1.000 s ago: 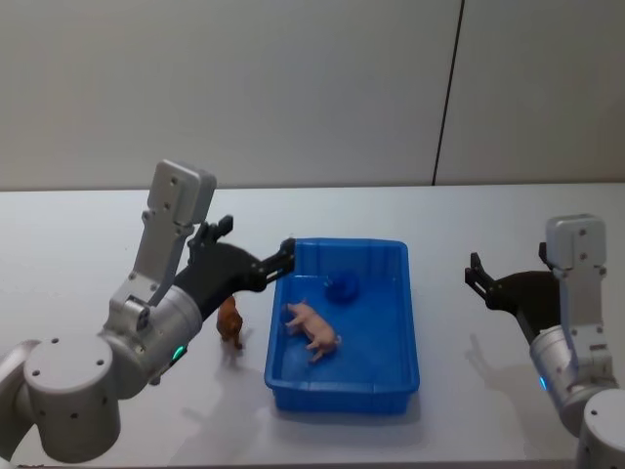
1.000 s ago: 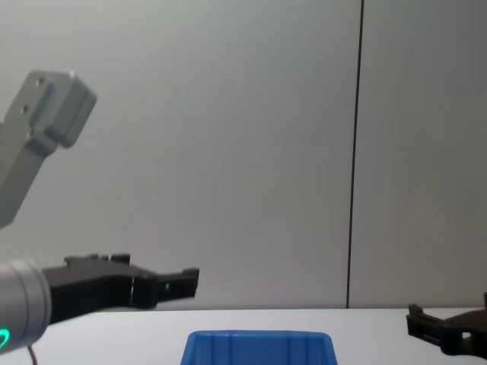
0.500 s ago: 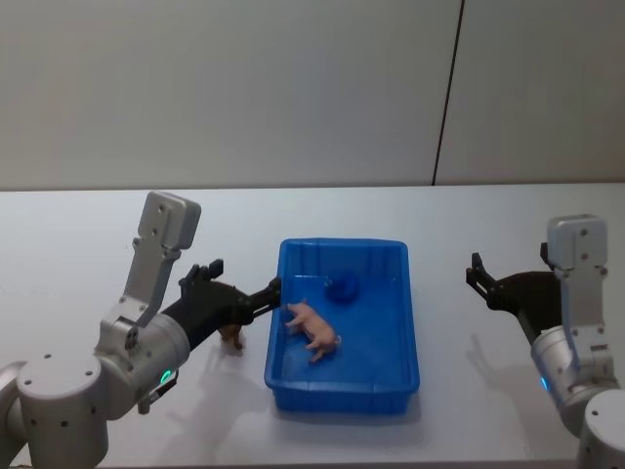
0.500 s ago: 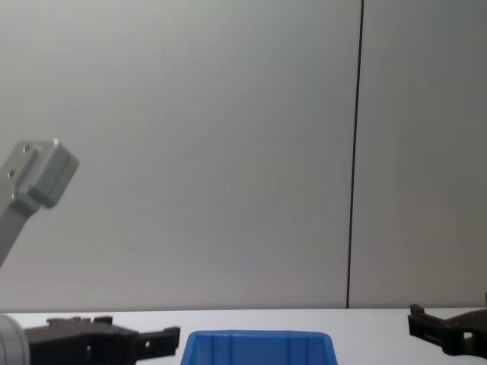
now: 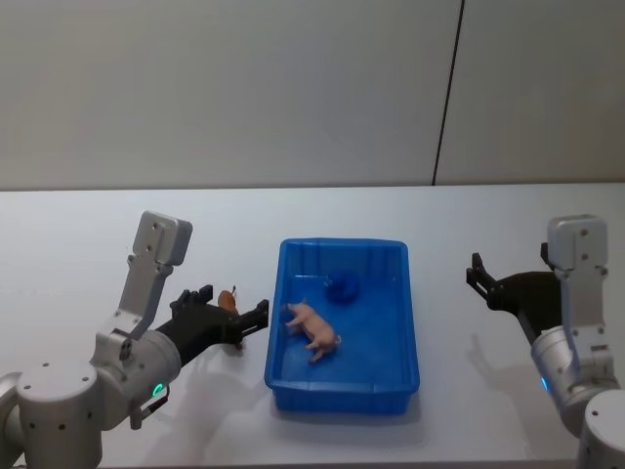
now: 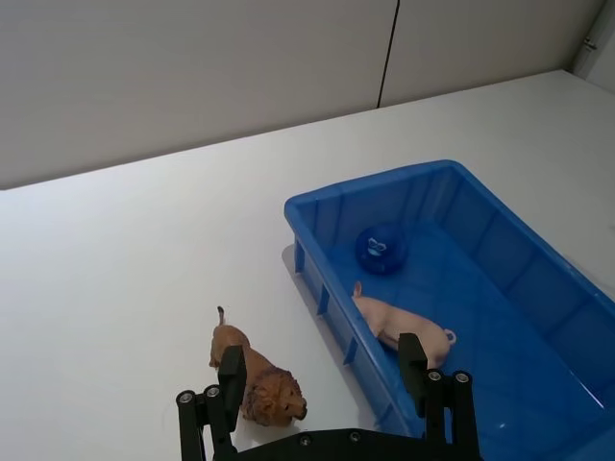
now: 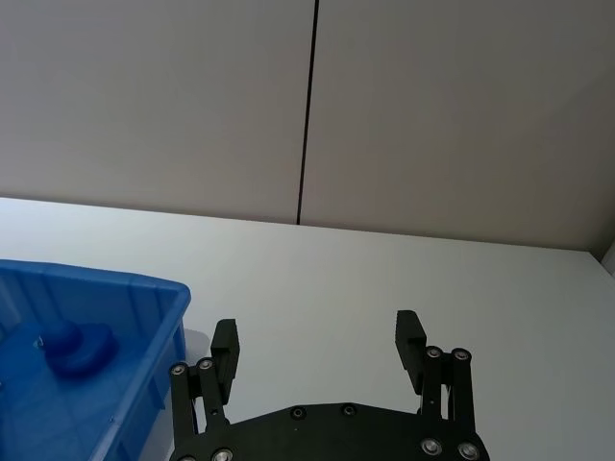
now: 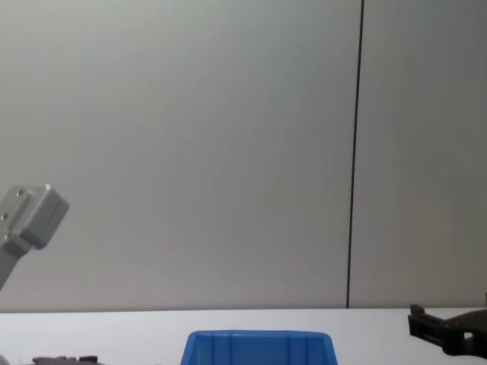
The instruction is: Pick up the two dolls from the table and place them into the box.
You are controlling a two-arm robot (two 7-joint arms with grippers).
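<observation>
Table (image 5: 88, 234): white, flat, spanning the full width of the head view; carries everything listed below.

Box (image 5: 402, 322): bright blue plastic bin, rounded corners, standing at the table's centre with its long axis running from 6 to 12 o'clock in the head view. Upper rim also visible low in the chest view (image 8: 259, 338).

Left gripper (image 5: 234, 320): black, two-fingered, at 9 o'clock of the box, low over the table and pointing toward the box's left wall. Jaws spread wide, holding nothing. In the left wrist view (image 6: 325, 373) one finger stands over the lion doll, the other over the box's near wall.

Right gripper (image 5: 476, 277): black, at 3 o'clock of the box and well apart from it, hanging above bare table. Jaws spread wide, empty; the right wrist view (image 7: 319, 338) shows both fingers over plain white surface with a corner of the box to one side.

Pig doll (image 5: 312, 326): pink, lying inside the box toward its left wall, roughly mid-length; seen likewise in the left wrist view (image 6: 399, 326).

Lion doll (image 6: 254, 380): tan-brown with a darker brown mane, standing on the table outside the box, just beside its left wall, between the left gripper's fingers but not gripped. In the head view (image 5: 228, 300) mostly hidden behind the gripper.

Blue round item (image 5: 341, 287): same colour as the box, resting on its floor toward 12 o'clock; kind cannot be told.
</observation>
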